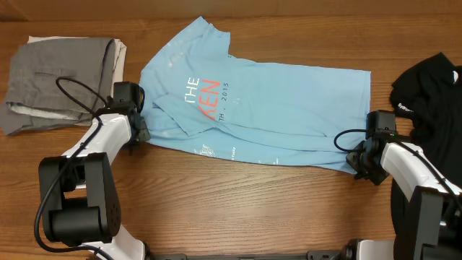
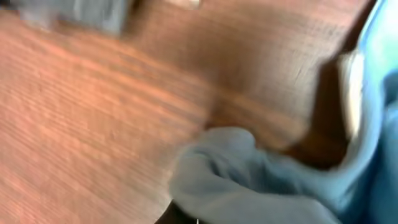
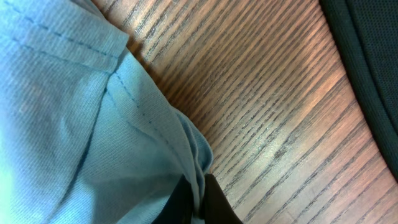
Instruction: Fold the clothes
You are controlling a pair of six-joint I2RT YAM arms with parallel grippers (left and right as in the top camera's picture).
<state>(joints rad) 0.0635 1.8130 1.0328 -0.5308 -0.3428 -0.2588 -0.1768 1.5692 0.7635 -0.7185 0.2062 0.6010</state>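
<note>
The light blue T-shirt lies spread across the middle of the worktop, between the grey trousers on the left and a black garment on the right. The risk, as I judge it, is uneven pull: each pinch takes only a little of the near edge, so cloth could slip free, or one arm could outrun the other and skew the fold. The left hand is closed tight on a bunched bit of the shirt's left near edge, blurred in its own view, and the right hand is closed likewise, pinching the hem corner at the right near end.
</note>
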